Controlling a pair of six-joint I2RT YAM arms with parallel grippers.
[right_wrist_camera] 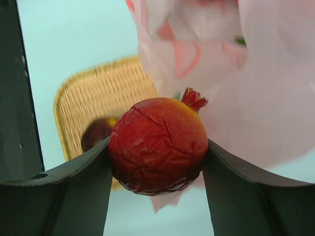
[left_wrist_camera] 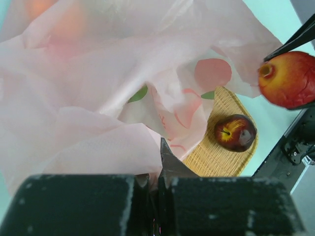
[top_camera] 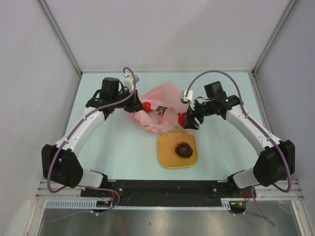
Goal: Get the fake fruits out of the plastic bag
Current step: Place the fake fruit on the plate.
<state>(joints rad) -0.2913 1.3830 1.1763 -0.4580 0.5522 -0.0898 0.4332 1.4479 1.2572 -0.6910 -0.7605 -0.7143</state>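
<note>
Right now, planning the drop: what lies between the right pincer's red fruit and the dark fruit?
Bare woven mat and table, shown in the left wrist view.

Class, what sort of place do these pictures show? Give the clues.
Probably a robotics test cell: plain white panel walls box in a pale green table, two white-and-black robot arms are bolted at its edge, and a glossy red plastic fruit is a prop.
</note>
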